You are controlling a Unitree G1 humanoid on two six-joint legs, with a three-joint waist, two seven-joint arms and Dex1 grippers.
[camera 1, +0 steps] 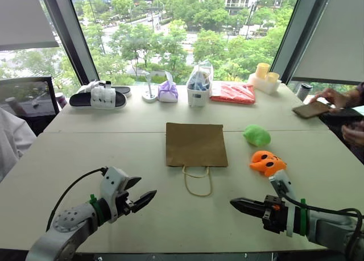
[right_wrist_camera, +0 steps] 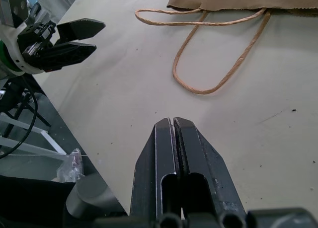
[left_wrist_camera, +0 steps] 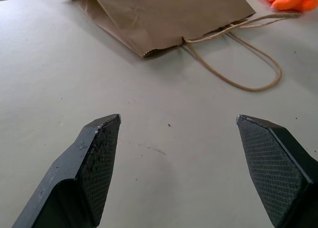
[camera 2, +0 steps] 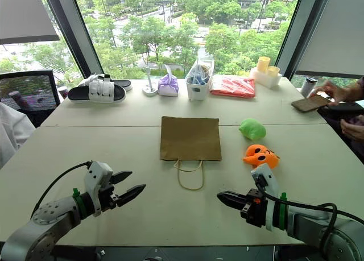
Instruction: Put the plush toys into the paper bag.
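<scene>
The paper bag (camera 1: 195,144) lies flat in the middle of the table (camera 1: 91,158), its mouth and twine handles (camera 1: 197,181) turned toward me, so I judge it needs propping open first; the green plush toy (camera 1: 257,135) sits to the bag's right, the orange plush toy (camera 1: 267,162) nearer me beside it; neither is in the bag. My left gripper (camera 1: 138,201) hovers spread and empty short of the bag's mouth; my right gripper (camera 1: 240,204) is clenched on nothing. The left wrist view shows the mouth's crumpled edge; the head views add slippers (camera 1: 99,96) and a person's hand (camera 1: 331,96) beyond the bag.
</scene>
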